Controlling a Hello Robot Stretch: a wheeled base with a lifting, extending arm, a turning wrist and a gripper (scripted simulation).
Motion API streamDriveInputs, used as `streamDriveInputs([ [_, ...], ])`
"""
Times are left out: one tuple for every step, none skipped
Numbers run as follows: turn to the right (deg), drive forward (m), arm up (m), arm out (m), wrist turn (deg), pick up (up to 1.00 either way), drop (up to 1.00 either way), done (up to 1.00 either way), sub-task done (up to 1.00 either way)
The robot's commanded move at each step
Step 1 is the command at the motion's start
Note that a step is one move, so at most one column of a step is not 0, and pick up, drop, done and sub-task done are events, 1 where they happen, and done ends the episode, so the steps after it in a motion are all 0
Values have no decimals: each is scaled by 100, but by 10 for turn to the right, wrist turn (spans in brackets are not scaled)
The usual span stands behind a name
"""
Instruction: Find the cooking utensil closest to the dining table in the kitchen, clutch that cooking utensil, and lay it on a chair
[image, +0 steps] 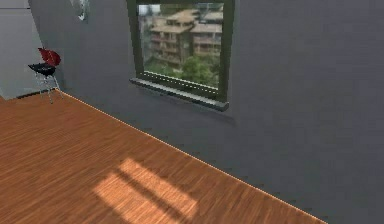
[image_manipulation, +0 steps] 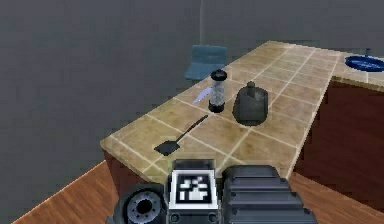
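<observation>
A black spatula (image_manipulation: 180, 136) lies on the tan tiled counter (image_manipulation: 290, 75), near its left corner. Further in on the counter stand a dark kettle (image_manipulation: 250, 102) and a slim cylinder with a dark cap (image_manipulation: 217, 90). Beyond the counter a blue chair (image_manipulation: 208, 58) stands against the grey wall. A red and black chair (image: 45, 65) stands at the forward view's far left. The gripper's dark body (image_manipulation: 145, 207) shows at the arm side view's bottom edge, on both sides of a white marker square (image_manipulation: 195, 188). Its far end cannot be made out, so I cannot tell whether it holds anything.
A blue dish (image_manipulation: 362, 62) sits at the counter's far right. In the forward view a dark grey wall with a large window (image: 185, 45) runs across, close ahead. Wooden floor (image: 90, 150) with a sunlit patch stretches to the left.
</observation>
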Motion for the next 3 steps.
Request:
streamDriveInputs([
  [0,0,0,18,0,0,0,0,0],
  [0,0,0,0,450,0,0,0,0],
  [0,0,0,0,450,0,0,0,0],
])
